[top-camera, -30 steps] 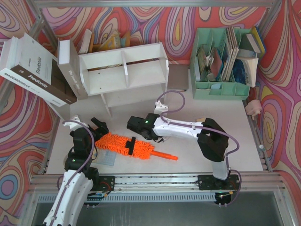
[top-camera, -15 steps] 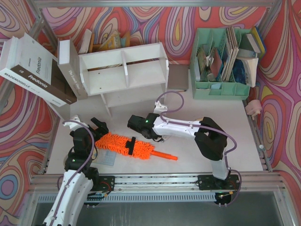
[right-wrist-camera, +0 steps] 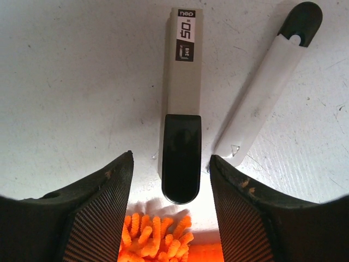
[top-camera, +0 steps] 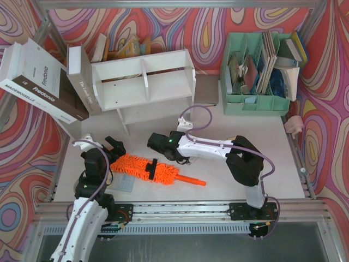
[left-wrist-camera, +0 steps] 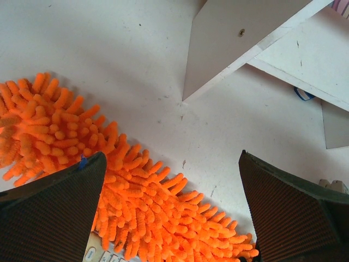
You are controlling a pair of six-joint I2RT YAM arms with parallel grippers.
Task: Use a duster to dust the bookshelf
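Observation:
The orange fluffy duster (top-camera: 143, 167) lies flat on the white table in front of the white bookshelf (top-camera: 144, 82), with its thin handle (top-camera: 192, 180) pointing right. My left gripper (top-camera: 113, 147) hovers wide open over the duster's left end; fluff (left-wrist-camera: 136, 207) spreads from the left finger across the gap, untouched. My right gripper (top-camera: 182, 161) hangs just behind the duster, near where the handle begins. In the right wrist view its jaws (right-wrist-camera: 170, 157) stand open, with the stapler's black end between them and a tuft of the duster (right-wrist-camera: 155, 237) below. A shelf panel (left-wrist-camera: 229, 38) shows ahead of the left gripper.
A grey stapler (right-wrist-camera: 182, 82) and a white marker pen (right-wrist-camera: 267, 82) lie just beyond the right fingers. A flat pale keypad (top-camera: 122, 184) sticks out from under the duster. A mint file organiser (top-camera: 256, 71) stands back right. Large books (top-camera: 38, 82) lean at back left.
The right jaws have opened wider, and the right arm's elbow has shifted slightly left. The duster and the left arm have not moved.

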